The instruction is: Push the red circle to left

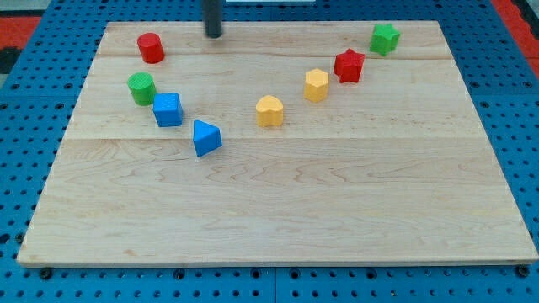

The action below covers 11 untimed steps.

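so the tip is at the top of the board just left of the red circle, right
Not quite. In the camera view my tip is at the top of the board, but to the right of the red circle, not its left, and apart from it.

Eight blocks sit on the counter (pixel 278 210): two red (pixel 151 48) (pixel 349 66), two green (pixel 141 87) (pixel 385 39), two blue (pixel 168 109) (pixel 205 138), two yellow (pixel 269 111) (pixel 317 85).

Wooden board (pixel 278 210), eight blocks, perhaps pegboard (pixel 522 101) beneath
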### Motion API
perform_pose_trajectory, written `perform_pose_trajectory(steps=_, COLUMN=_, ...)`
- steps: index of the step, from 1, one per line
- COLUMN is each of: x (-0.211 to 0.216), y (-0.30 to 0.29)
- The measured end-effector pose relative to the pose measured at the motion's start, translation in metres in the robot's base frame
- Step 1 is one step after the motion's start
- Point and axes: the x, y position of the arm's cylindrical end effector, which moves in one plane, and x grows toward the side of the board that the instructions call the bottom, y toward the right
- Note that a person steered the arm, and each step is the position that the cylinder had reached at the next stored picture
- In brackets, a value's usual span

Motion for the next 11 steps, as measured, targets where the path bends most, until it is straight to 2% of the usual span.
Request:
perform_pose_trajectory(steps=1, x=0.044, y=0.0)
perform_pose_trajectory(steps=2, x=0.032, y=-0.037)
perform_pose_trajectory(steps=3, x=0.009, y=-0.034)
perform_pose_trajectory(steps=4, x=0.005, y=-0.092)
perform_pose_trajectory(steps=5, x=0.012, y=-0.075)
perform_pose_trajectory(steps=6, x=0.051, y=-0.065)
perform_pose_trajectory(steps=11, x=0.031, y=-0.054)
